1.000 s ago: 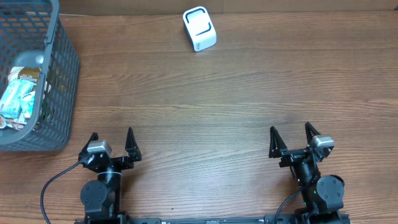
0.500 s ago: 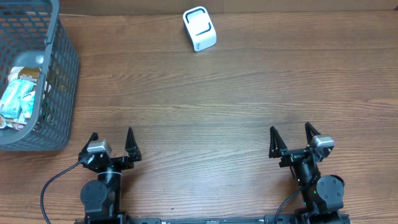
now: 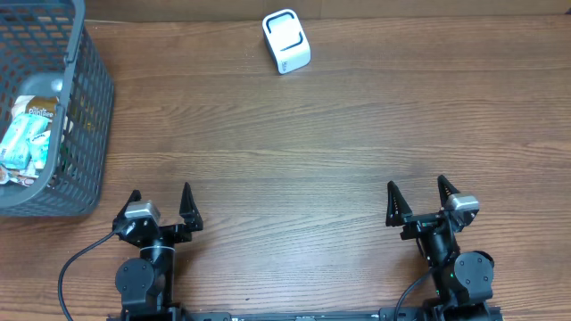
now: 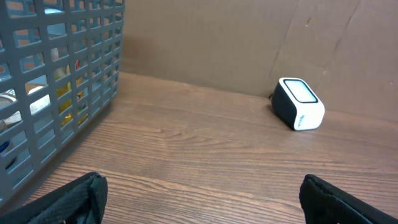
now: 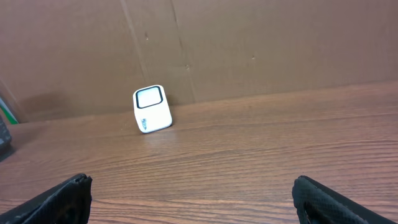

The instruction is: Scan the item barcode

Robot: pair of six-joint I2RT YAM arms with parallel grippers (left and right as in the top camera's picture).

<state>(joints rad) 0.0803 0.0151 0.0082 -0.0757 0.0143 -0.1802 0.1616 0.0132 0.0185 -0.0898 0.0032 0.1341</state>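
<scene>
On the table, scanner and basket exactly as before.

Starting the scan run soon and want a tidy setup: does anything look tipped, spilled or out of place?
Nothing stands out. The scanner sits upright, slightly turned, at the far side of the table; the packets lie inside the basket; the left gripper and right gripper are open and empty.

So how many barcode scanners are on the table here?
1: the small white box-shaped scanner stands near the far edge of the wooden table, apart from the grey plastic mesh basket at the left. The basket's contents are partly hidden.
</scene>
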